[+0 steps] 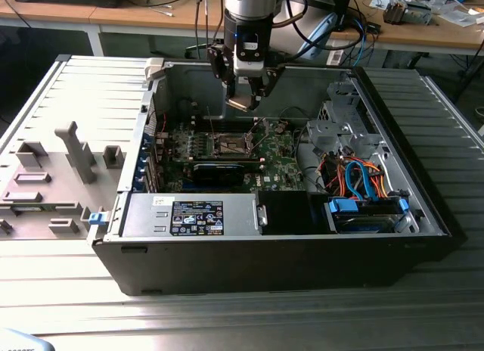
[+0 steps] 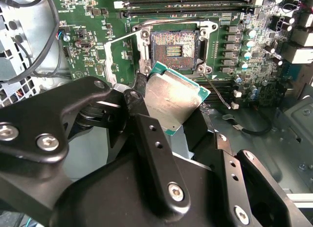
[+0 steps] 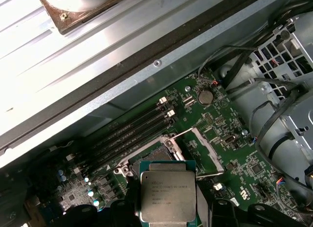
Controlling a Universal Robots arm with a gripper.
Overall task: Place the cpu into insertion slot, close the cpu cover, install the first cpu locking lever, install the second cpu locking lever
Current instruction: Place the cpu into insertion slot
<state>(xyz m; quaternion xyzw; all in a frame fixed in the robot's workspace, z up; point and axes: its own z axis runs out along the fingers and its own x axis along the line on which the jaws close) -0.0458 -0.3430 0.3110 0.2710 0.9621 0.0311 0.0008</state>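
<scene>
Evidently so the chip can go in square, the gripper (image 1: 243, 101) pinches the cpu (image 2: 171, 95) edgewise above the bare insertion slot (image 2: 173, 50), with the cpu cover (image 3: 209, 148) swung open.

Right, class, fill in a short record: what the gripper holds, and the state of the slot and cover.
gripper: shut on the cpu, over the open computer case
cpu: held tilted, not in the insertion slot
insertion slot: empty, dark centre exposed
cpu cover: swung open beside the slot
</scene>
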